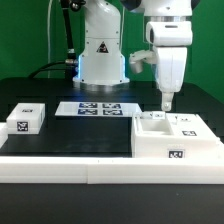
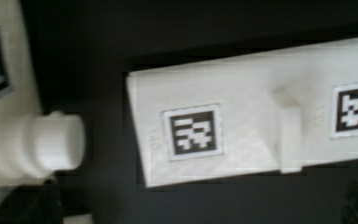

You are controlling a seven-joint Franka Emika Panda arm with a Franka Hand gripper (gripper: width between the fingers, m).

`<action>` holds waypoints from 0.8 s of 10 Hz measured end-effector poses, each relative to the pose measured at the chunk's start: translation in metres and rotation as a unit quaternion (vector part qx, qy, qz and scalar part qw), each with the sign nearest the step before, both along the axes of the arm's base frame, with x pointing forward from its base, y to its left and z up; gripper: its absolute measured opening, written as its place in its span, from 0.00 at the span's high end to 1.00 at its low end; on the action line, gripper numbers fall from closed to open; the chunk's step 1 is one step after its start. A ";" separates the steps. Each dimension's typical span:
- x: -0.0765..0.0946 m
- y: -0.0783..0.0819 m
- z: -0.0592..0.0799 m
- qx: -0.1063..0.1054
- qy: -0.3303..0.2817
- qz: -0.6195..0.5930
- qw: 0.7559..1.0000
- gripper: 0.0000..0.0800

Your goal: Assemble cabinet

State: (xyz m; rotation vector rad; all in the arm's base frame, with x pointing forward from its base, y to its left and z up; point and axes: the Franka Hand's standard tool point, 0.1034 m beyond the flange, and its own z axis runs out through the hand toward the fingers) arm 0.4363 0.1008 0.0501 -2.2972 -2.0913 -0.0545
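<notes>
The cabinet (image 1: 176, 138) is a large white box with marker tags, lying at the exterior view's right on the black table. My gripper (image 1: 167, 102) points straight down just above the box's top face, near its left part, and holds nothing. In the wrist view a white tagged face of the cabinet (image 2: 247, 110) fills the middle, with a round white knob-like part (image 2: 51, 142) beside it. The dark fingers (image 2: 12, 205) show only at the frame's corners, wide apart, so the gripper reads as open.
A small white tagged block (image 1: 25, 120) lies at the exterior view's left. The marker board (image 1: 98, 108) lies flat in front of the robot base (image 1: 100, 55). A long white rail (image 1: 70, 166) runs along the table's front edge.
</notes>
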 end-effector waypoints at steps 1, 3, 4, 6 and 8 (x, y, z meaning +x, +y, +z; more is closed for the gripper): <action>-0.005 0.002 -0.004 0.004 -0.005 0.003 1.000 0.00; -0.013 0.000 -0.017 0.012 -0.006 0.004 1.000 0.00; -0.016 -0.001 -0.022 0.014 -0.002 0.001 1.000 0.00; -0.019 -0.005 -0.030 0.016 0.005 -0.003 1.000 0.00; -0.021 -0.005 -0.032 0.017 0.008 -0.004 1.000 0.06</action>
